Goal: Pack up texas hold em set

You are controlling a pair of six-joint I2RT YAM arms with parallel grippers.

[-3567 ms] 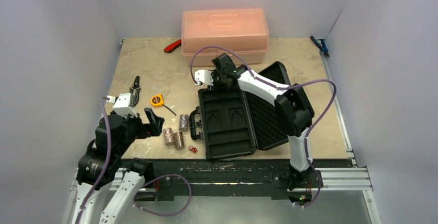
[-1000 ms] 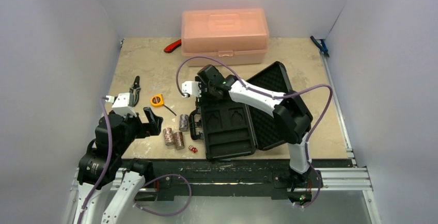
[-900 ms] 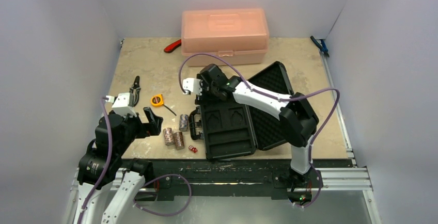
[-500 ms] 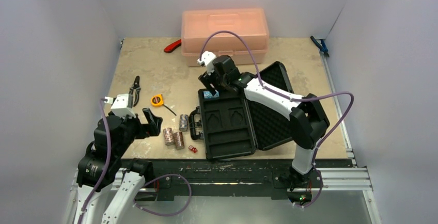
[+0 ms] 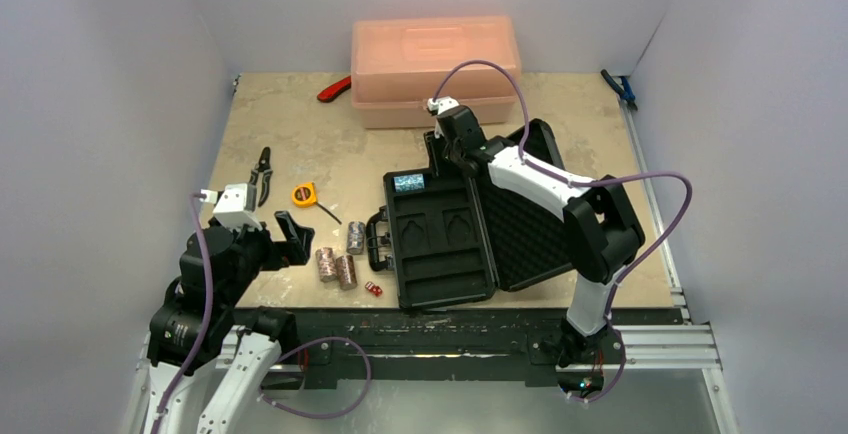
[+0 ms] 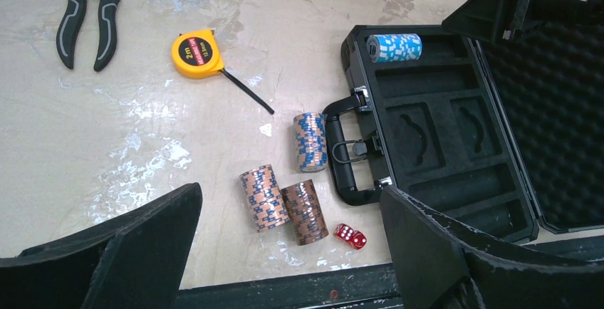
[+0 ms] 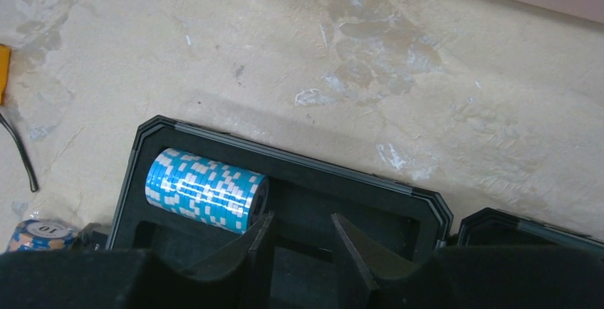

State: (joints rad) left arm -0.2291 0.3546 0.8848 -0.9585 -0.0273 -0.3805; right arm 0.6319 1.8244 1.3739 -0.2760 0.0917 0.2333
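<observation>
- Step in hand: one stack is loaded and the right gripper (image 7: 302, 225) is backing off from it. Its fingers stand a narrow gap apart and hold nothing.
- The blue chip stack (image 7: 205, 189) lies on its side in the far slot of the briefcase (image 7: 285, 154). It sits just ahead of and below the right gripper's fingertips, offset toward the handle side and clear of both fingers.
- The left gripper (image 6: 290, 189) hangs with its fingers spread wide and empty.
- Below it and ahead, framed between its fingers, lie the unpacked items: the grey chip stack (image 6: 310, 142) against the briefcase handle, and two reddish-brown chip stacks (image 6: 285, 204) touching each other nearer the tool. The dice (image 6: 350, 236) sit just beside those, toward the case.
- The tape measure (image 6: 197, 50) lies farther ahead, toward the left gripper's outer finger. It is not part of the set.
- Judged next move: lower the closing right gripper back to the far slot, beside the blue stack. The loose grey stack calls for a grasp across its curved side that avoids the handle, followed by a lay-down in a free slot.
- Change from 0.5 s earlier: the right gripper was then down over the far slot, on top of the blue stack. It has since lifted away toward the lid side, leaving the stack exposed.
- The left arm, the loose stacks and the dice have not shifted.
</observation>
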